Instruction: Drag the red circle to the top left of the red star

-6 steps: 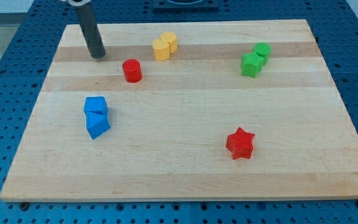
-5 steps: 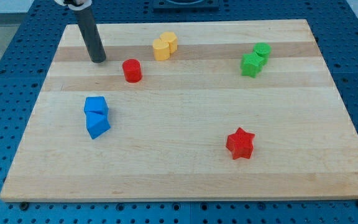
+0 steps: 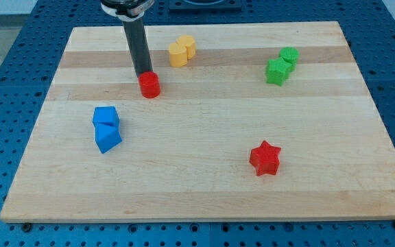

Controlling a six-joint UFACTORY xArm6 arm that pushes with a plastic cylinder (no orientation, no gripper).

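The red circle (image 3: 149,86) is a short red cylinder in the upper left part of the wooden board (image 3: 197,199). My tip (image 3: 144,75) touches its upper left edge, just behind it toward the view's top. The red star (image 3: 265,158) lies far off toward the view's lower right, well apart from the circle.
Two yellow blocks (image 3: 182,51) sit together just right of the rod near the view's top. Two green blocks (image 3: 281,66) sit at the upper right. Two blue blocks (image 3: 106,128) sit together at the left, below the red circle.
My tip has moved right and slightly down from the board's upper left to the red circle. The circle has shifted a little down and right.
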